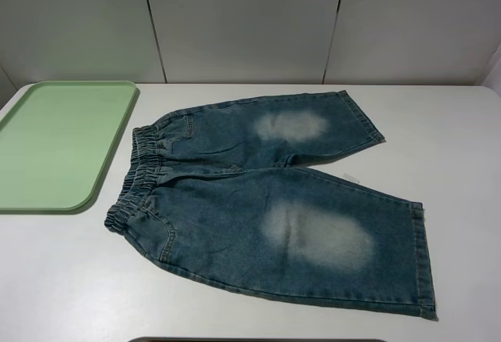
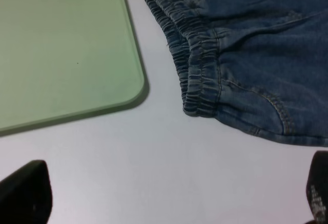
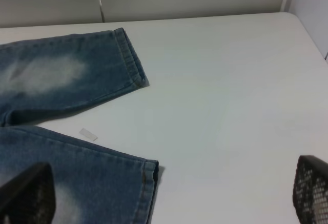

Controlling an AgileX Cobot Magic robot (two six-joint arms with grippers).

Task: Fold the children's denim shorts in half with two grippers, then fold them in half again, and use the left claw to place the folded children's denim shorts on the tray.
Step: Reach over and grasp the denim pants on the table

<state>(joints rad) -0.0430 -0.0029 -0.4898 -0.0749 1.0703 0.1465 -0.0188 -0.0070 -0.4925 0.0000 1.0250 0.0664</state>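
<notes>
Dark blue washed-denim children's shorts (image 1: 266, 201) lay flat, unfolded, on white counter (image 1: 454, 162), waistband just beside pale green rectangular plastic tray (image 1: 55, 142). Left end effector (image 2: 171, 198) hung near waistband w/ fingers wide apart. Right end effector (image 3: 169, 196) hung over the leg hems, also apart, holding nothing. Small white scrap (image 3: 88, 134) betw. legs, poss. a label.

My high camera looks down across the whole table (image 1: 454, 162) toward the back wall (image 1: 235, 21), taking in the tray (image 1: 63, 142) on the left and the shorts (image 1: 235, 209) spread mid-table. My left wrist camera sits low and close, facing the tray's corner and the shorts' waistband (image 2: 200, 70); my right wrist camera, equally low, faces the two leg hems (image 3: 133, 60), so all three share the shorts.
</notes>
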